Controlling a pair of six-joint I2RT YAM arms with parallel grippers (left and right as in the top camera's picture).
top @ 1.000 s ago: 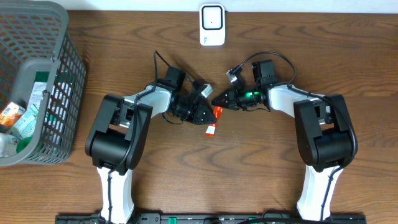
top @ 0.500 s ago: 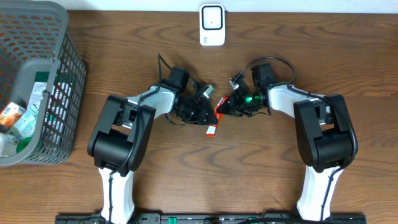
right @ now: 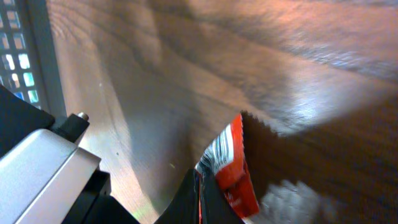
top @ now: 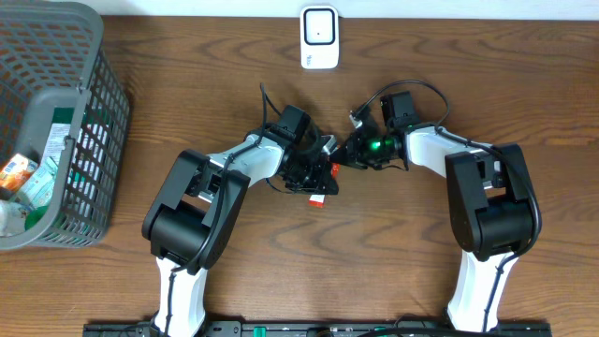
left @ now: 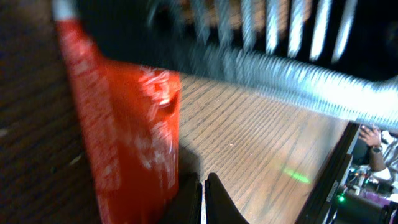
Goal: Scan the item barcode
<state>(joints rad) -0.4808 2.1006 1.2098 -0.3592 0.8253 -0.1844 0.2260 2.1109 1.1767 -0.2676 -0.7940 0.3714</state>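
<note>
Overhead, left fingers (top: 315, 174) shifted right over red packet (top: 320, 197), right fingers (top: 348, 154) beside

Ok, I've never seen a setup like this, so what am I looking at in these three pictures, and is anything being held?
You see two robot arms, the left arm and the right arm, at a wooden table. Each ends in a two-finger gripper. The wide picture comes from a camera above the table. The two close-ups come from cameras on the wrists, looking along each arm's own fingers. On the table are a basket of items at the left and a white box, probably the scanner, at the far edge. In the middle, the left gripper and right gripper, both shut, meet at a small red packet. I cannot tell whether either really grips it.
</note>
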